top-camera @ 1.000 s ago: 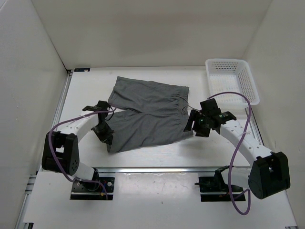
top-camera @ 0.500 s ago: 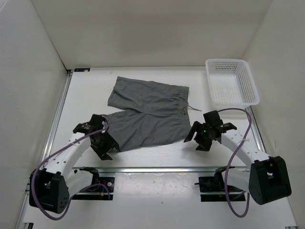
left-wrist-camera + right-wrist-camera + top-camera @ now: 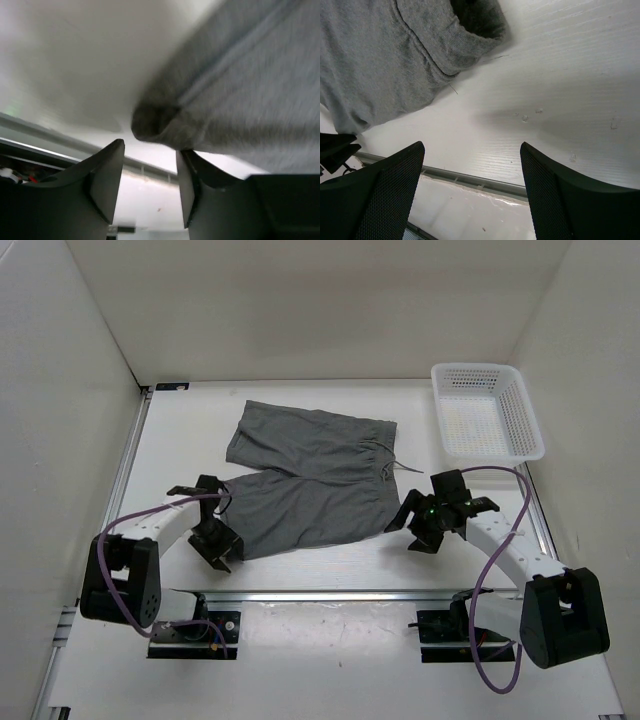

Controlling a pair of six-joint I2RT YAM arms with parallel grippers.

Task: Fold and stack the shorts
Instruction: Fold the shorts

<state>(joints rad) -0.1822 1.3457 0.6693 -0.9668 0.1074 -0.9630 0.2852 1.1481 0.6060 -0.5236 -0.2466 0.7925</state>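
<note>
Starting nearest, at the left gripper [image 3: 212, 537]: parted, clamping nothing, hanging low just off the near-left hem corner of the shorts [image 3: 310, 475]. From its own wrist camera, a rolled grey lip just beyond the fingertips [image 3: 110, 165], not between them. Across to the right gripper [image 3: 425, 525]: spread wide, empty too, poised over bare table [image 3: 330, 568] just beside the near end of the waistband.

On to the shorts themselves: lying flat mid-table, waistband to the right, both legs pointing left, one leg nearer and one farther, not yet folded. Drawstring [image 3: 400, 466] trailing off the waistband toward the right. Farther still, a white basket [image 3: 487, 367] in the far right corner, well apart and no part of this.

Looks like the first fold about to start: near leg over far leg. To do it well:

- Ease the left in lower, one finger under that rolled lip, and bite the whole hem rather than just the top layer.
- Bring the right in sideways onto the waistband edge, again catching the full thickness.
- Close both before lifting either, and take a similar depth of bite on each side.
- Lift together, keep the near edge taut, and carry it straight back to meet the far edge.
- Watch the drawstring: easy to snag or trap in the crease.
</note>
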